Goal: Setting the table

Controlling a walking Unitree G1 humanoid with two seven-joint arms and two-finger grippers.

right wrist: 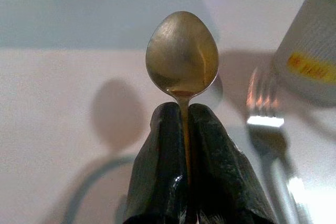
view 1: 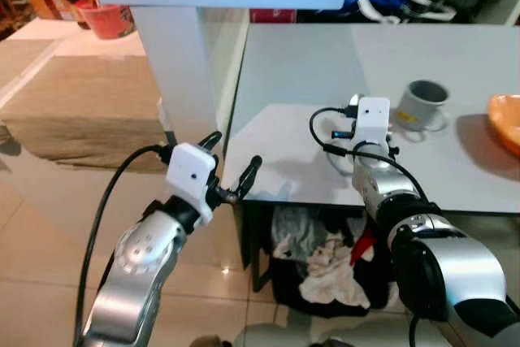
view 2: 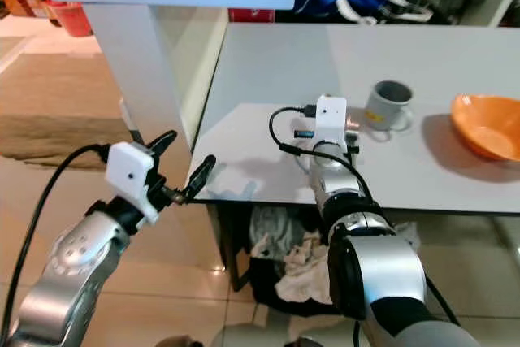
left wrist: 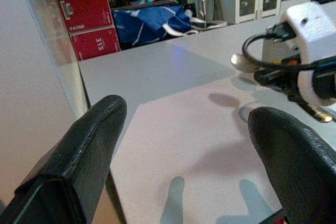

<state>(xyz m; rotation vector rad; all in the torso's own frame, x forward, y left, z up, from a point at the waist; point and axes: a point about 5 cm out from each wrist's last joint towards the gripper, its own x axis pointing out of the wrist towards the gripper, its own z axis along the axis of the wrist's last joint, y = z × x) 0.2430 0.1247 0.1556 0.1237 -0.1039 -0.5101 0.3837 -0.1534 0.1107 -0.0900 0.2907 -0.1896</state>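
Head view: nearest, the left gripper [view 1: 231, 170] hangs just off the white table's [view 1: 309, 160] near corner, fingers spread wide and empty. The right gripper [view 2: 351, 129] reaches over the table near a grey mug [view 2: 388, 104]; an orange bowl [view 2: 490, 125] sits further right.

Left wrist view: two black fingers [left wrist: 79, 150] stand wide apart before the tabletop.

Right wrist view: the fingers pinch a gold spoon [right wrist: 182, 59] by its handle, bowl above the table, a fork [right wrist: 265, 124] lying just beside it.

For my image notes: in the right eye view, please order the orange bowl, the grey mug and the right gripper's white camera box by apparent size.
1. Orange bowl.
2. Grey mug and white camera box look alike; the box is nearer, so unranked.
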